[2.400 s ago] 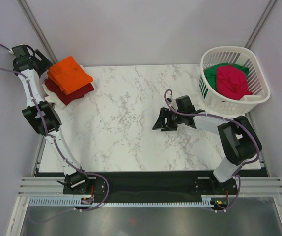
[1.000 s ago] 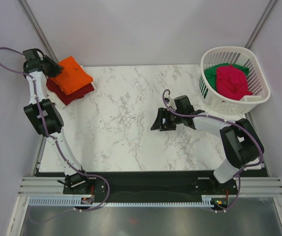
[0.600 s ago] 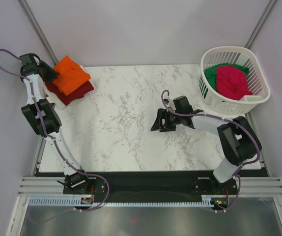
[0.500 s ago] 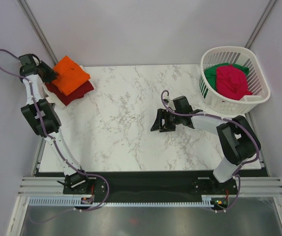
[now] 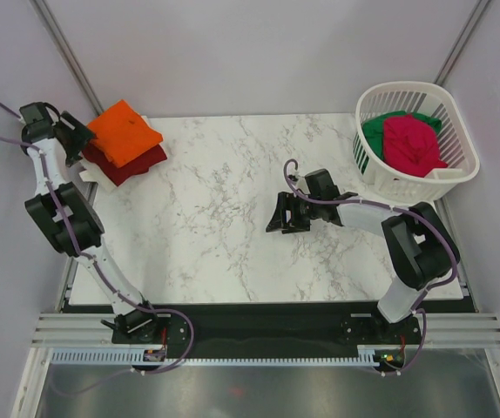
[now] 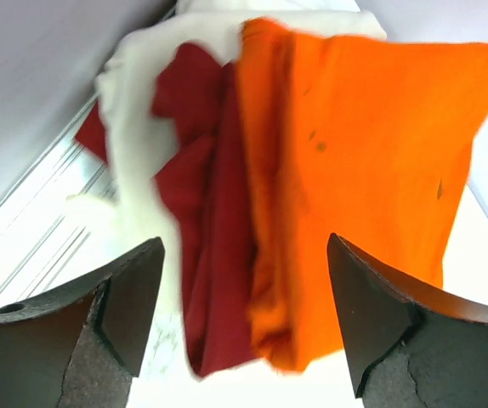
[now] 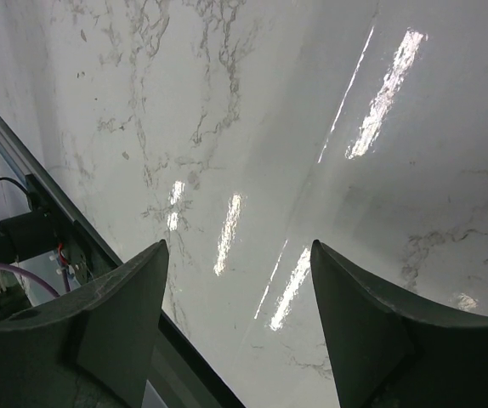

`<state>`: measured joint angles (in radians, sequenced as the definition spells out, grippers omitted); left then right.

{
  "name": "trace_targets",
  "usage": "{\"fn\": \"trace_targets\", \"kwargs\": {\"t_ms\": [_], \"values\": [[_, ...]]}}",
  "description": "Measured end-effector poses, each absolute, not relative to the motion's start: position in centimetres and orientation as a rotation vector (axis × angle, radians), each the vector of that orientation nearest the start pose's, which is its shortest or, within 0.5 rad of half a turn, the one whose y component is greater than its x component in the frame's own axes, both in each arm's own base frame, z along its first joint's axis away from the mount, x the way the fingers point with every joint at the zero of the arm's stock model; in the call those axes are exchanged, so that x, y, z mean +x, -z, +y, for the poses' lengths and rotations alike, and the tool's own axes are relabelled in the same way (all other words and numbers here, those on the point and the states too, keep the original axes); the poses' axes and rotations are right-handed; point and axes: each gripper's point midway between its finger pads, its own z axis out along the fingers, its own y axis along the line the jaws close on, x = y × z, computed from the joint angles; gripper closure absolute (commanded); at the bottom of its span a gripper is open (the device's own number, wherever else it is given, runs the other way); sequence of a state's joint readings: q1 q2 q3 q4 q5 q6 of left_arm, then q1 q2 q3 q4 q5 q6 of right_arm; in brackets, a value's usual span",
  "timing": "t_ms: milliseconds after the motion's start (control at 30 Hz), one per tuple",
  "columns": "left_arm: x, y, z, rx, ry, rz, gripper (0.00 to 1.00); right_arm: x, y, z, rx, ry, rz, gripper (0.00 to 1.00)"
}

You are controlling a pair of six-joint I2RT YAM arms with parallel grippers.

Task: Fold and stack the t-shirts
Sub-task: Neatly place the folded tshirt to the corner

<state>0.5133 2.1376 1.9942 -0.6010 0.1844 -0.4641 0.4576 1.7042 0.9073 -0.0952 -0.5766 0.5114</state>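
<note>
The white marble table (image 5: 224, 218) is smooth and glossy. The left pincer (image 6: 244, 255) stands wide open and holds nothing. Just before it lies the soft orange t-shirt (image 6: 371, 144), folded flat on the dark red t-shirt (image 6: 206, 255). In my judgement it should retreat level, so as not to catch the limp edges. The right pincer (image 7: 240, 255) is also open and empty, with bare marble below it.

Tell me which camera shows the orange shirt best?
The top camera: the orange shirt shows whole on the dark red shirt. The left wrist camera sees it close but blurry. The right wrist camera sees only table.
</note>
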Motion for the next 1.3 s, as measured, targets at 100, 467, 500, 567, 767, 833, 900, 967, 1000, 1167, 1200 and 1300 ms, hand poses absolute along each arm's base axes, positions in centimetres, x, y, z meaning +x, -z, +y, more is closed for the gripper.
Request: {"fn": "trace_targets", "kwargs": {"t_ms": [100, 467, 500, 567, 767, 833, 900, 967, 1000, 1167, 1200, 1300], "values": [[49.3, -18.8, 23.7, -1.038, 0.192, 2.063, 0.14, 28.2, -5.6, 26.9, -0.215, -1.105, 2.593, 0.23], [37.6, -33.2, 22.7, -1.126, 0.151, 1.679, 0.00, 27.3, -7.3, 27.7, -0.284, -1.099, 2.556, 0.23], [36.1, -34.6, 22.2, -1.119, 0.143, 1.631, 0.00, 27.3, -7.6, 27.7, -0.289, -1.098, 2.546, 0.23], [33.6, -36.7, 20.5, -1.080, 0.146, 1.553, 0.00, 27.2, -8.4, 27.9, -0.304, -1.100, 2.520, 0.22], [31.5, -36.0, 13.8, -0.930, 0.333, 1.574, 0.00, 25.9, -11.6, 29.3, -0.398, -1.132, 2.424, 0.21], [31.8, -34.4, 12.0, -0.902, 0.401, 1.626, 0.00, 25.5, -12.9, 29.7, -0.427, -1.148, 2.384, 0.21], [32.3, -32.4, 10.3, -0.877, 0.444, 1.690, 0.00, 25.0, -14.3, 30.1, -0.455, -1.166, 2.338, 0.19], [32.7, -30.9, 7.9, -0.818, 0.473, 1.760, 0.00, 24.6, -16.0, 30.4, -0.479, -1.183, 2.281, 0.16], [32.9, -30.4, 6.2, -0.770, 0.488, 1.800, 0.00, 24.4, -16.9, 30.6, -0.488, -1.190, 2.250, 0.16], [33.9, -30.5, -2.3, -0.484, 0.534, 1.941, 0.00, 23.9, -21.2, 31.0, -0.513, -1.200, 2.091, 0.13], [34.1, -31.1, -4.9, -0.398, 0.566, 1.961, 0.00, 23.8, -22.0, 31.1, -0.516, -1.203, 2.061, 0.13], [32.7, -32.7, -12.8, -0.117, 0.665, 1.971, 0.00, 23.7, -23.8, 31.1, -0.513, -1.201, 1.989, 0.10]]}}
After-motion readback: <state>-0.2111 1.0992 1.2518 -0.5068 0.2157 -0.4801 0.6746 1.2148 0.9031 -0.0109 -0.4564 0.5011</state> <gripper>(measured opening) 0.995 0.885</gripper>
